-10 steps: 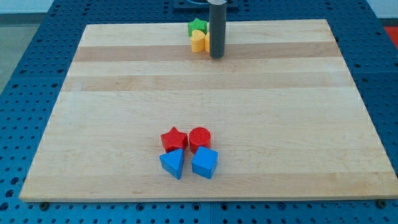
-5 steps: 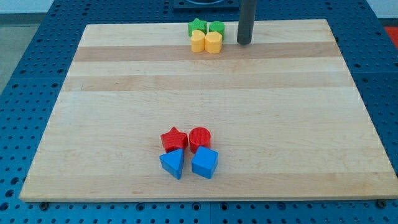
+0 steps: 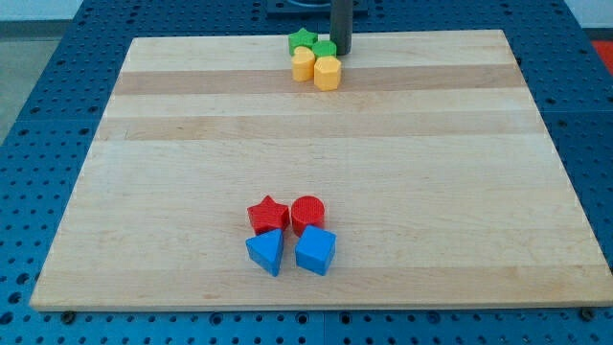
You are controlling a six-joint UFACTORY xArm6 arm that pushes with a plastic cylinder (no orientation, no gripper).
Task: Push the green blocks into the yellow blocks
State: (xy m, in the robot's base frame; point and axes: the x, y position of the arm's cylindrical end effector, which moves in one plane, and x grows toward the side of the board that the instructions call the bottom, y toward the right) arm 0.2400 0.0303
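Two green blocks sit at the board's top edge: a green star [image 3: 303,40] and a second green block [image 3: 324,49] whose shape I cannot make out. Directly below them lie two yellow blocks: a rounded one [image 3: 304,65] on the left and a hexagon-like one [image 3: 328,72] on the right. All four touch as one cluster. My tip [image 3: 342,52] stands at the right side of the second green block, touching or almost touching it. The rod hides none of that block.
A red star [image 3: 267,214] and a red cylinder [image 3: 307,212] sit in the lower middle, with a blue triangle [image 3: 266,251] and a blue cube-like block [image 3: 315,251] right below them. The wooden board [image 3: 479,192] lies on a blue perforated table.
My tip moved from in front of the cluster out to its right, then back left against the right green block. That green block and the right yellow block shifted slightly down-left.
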